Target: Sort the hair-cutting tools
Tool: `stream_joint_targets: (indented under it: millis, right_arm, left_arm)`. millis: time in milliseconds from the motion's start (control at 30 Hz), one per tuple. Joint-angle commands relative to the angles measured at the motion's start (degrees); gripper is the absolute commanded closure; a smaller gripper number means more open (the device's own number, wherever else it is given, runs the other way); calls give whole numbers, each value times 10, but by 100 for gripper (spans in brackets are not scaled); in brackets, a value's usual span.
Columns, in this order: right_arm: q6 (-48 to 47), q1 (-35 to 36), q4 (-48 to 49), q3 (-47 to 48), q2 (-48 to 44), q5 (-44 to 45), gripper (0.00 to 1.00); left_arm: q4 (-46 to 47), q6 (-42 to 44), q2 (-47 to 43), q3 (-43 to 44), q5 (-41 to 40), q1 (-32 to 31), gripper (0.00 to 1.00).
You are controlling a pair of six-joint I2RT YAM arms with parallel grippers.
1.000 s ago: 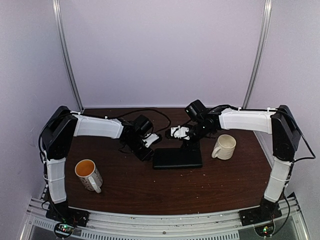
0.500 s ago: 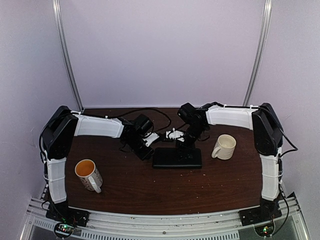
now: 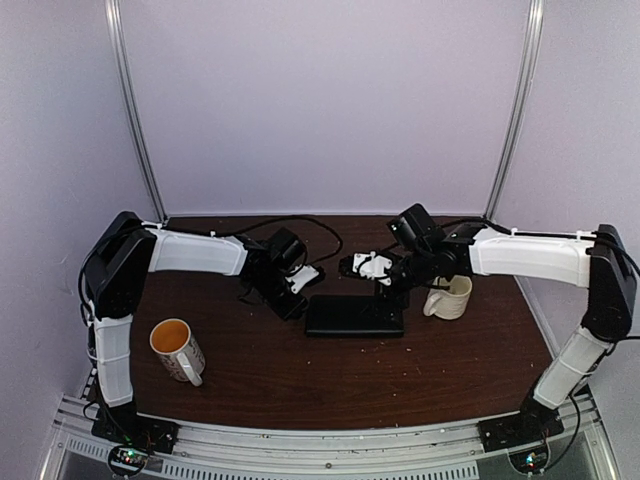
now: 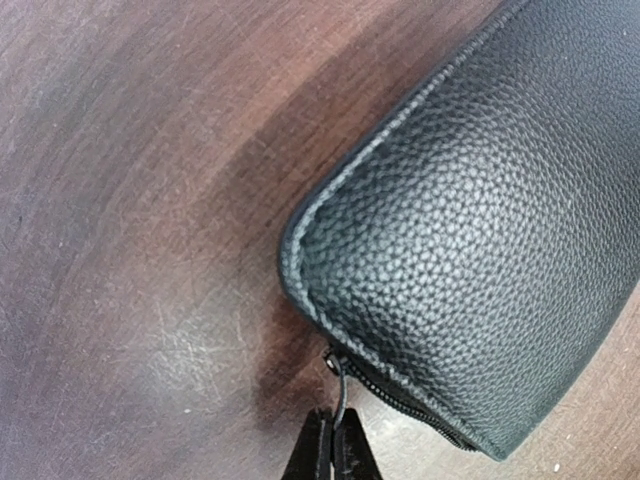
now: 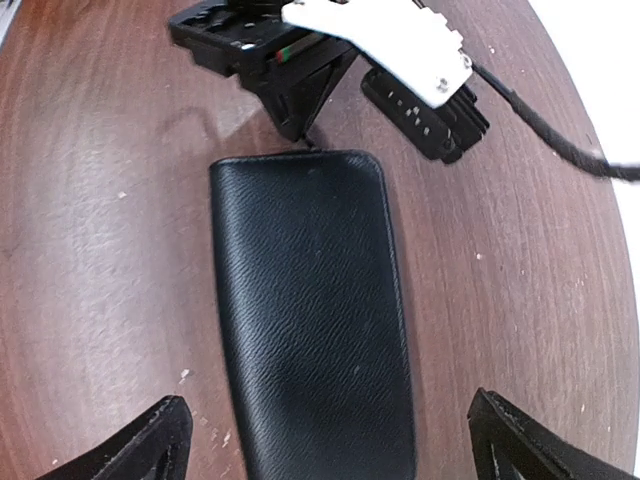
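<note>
Left wrist view: left gripper (image 4: 330, 455) pinches the zipper pull (image 4: 338, 392) at a corner of the black case (image 4: 470, 220); right gripper (image 5: 335, 445) hangs wide open, empty, above the case, whose length runs toward the left gripper (tools unseen, presumably zipped inside).

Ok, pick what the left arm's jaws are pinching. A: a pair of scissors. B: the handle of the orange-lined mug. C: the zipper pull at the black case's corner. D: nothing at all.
C: in the left wrist view the left jaws are shut on the thin zipper pull at the corner of the black case.
</note>
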Motion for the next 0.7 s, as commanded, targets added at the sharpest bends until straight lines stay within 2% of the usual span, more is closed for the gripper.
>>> stream_joint_targets:
  millis: [0, 133, 267, 533, 667]
  right_arm:
    - [-39, 19, -69, 66, 85, -2, 0]
    - [-77, 52, -1, 21, 70, 34, 0]
    - [-103, 76, -38, 70, 118, 60, 1]
    - [-112, 91, -37, 130, 217, 137, 2]
    - [-91, 90, -63, 166, 253, 162, 13]
  left_arm:
    - [6, 6, 13, 17, 17, 5, 100]
    - [3, 4, 13, 23, 21, 5, 100]
    - [3, 4, 16, 25, 25, 5, 100]
    - [-2, 6, 19, 26, 23, 5, 100]
    - [-4, 9, 13, 18, 18, 6, 100]
